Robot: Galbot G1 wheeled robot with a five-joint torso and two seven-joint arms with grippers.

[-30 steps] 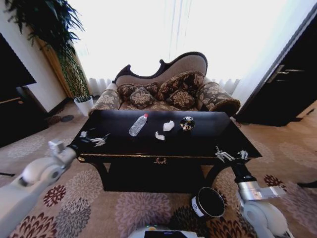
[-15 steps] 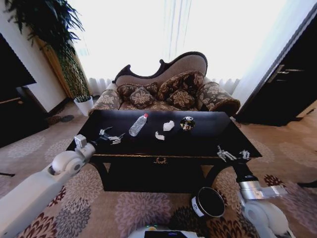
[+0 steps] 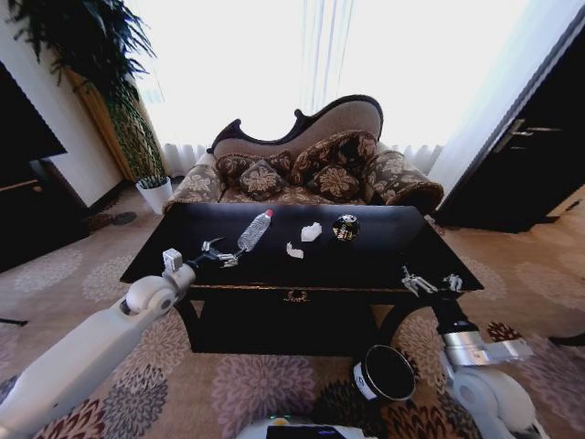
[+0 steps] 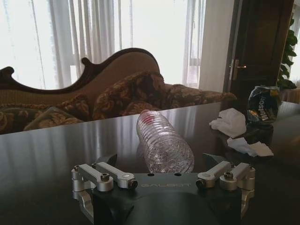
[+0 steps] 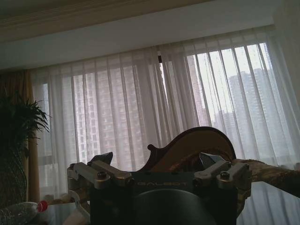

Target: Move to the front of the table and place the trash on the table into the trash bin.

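On the glossy black table (image 3: 375,261) lies the trash: a clear bottle (image 3: 255,230) with a red cap, two white paper wads (image 3: 312,231) (image 3: 294,250) and a dark round piece (image 3: 345,227). My left gripper (image 3: 219,253) hovers open over the table, just short of the bottle's base. In the left wrist view the bottle (image 4: 164,143) lies straight ahead between the open fingers (image 4: 108,159), with the wads (image 4: 229,122) and the dark piece (image 4: 262,104) beyond. My right gripper (image 3: 428,283) stands open at the table's front right corner. The black trash bin (image 3: 384,373) sits on the carpet below.
An ornate sofa (image 3: 311,160) stands behind the table. A potted plant (image 3: 154,194) is at the back left and dark furniture and a dark door flank the room. Patterned carpet (image 3: 256,384) lies open before the table.
My left arm has swung right and forward across the table's left part, bringing its gripper up to the bottle. The right arm and the trash have stayed put.
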